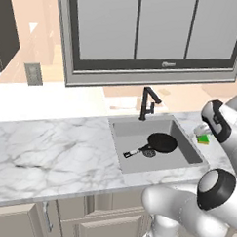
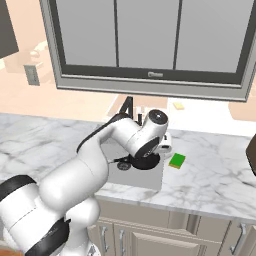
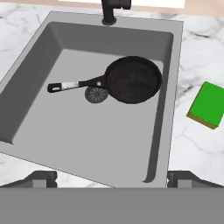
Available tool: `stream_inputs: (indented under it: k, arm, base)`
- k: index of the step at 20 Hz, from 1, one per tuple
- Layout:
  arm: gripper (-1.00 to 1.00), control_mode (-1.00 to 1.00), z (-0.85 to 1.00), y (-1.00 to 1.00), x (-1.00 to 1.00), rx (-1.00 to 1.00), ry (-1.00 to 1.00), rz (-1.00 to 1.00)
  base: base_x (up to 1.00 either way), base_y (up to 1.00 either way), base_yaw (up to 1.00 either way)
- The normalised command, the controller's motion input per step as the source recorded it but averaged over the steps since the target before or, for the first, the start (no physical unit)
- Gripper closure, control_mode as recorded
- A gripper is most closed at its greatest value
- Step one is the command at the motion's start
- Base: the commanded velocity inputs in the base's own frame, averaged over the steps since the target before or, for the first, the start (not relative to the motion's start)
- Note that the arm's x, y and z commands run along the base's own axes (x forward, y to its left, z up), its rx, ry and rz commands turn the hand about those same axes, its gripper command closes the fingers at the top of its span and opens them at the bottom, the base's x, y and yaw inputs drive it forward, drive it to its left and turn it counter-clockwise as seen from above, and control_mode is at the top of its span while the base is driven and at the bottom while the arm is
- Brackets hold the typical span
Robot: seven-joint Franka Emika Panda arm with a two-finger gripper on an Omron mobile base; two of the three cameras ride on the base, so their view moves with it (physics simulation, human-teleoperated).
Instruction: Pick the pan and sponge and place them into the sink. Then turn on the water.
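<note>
Pan [image 3: 133, 79] lies in the sink [image 3: 52, 131], bowl toward the right wall, handle running out to 9 o'clock in hand view, passing just above the drain [image 3: 96, 94]. Bowl upright, flat on the basin floor, partly over the drain's edge.

Sponge [image 3: 209, 105] sits on the counter [image 3: 199, 144] outside the sink, at 3 o'clock from the pan, just beside the right rim, apart from it, green face up w/ yellow edge showing low. Same in left base view: sponge [image 1: 203, 139] right of the basin, partly behind my arm; pan [image 1: 161, 142] inside.

Faucet [image 1: 148, 103] stands at 12 o'clock behind the basin, black, spout angled over it.

My gripper [image 3: 112, 179] hangs above the sink's near edge, fingers spread wide, one tip at 7 o'clock, other at 5 o'clock of hand view, nothing between them. In right base view my arm covers most of the sink; sponge [image 2: 177, 160] shows green just right of it.
</note>
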Motion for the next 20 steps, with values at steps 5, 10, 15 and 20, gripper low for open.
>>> stream_inputs:
  k: [5, 10, 15, 20]
  arm:
    - [-1.00, -1.00, -0.03, -0.27, 0.09, 0.00, 0.00, 0.00]
    - [-1.00, -1.00, -0.07, -0.13, 0.10, 0.00, 0.00, 0.00]
    - [-1.00, -1.00, -0.13, -0.11, 0.17, 0.00, 0.00, 0.00]
    - [-1.00, -1.00, -0.26, -0.04, 0.16, -0.01, 0.00, -0.01]
  base:
    - [0.00, 0.00, 0.00]
    - [0.00, 0.00, 0.00]
    - [0.00, 0.00, 0.00]
    - [0.00, 0.00, 0.00]
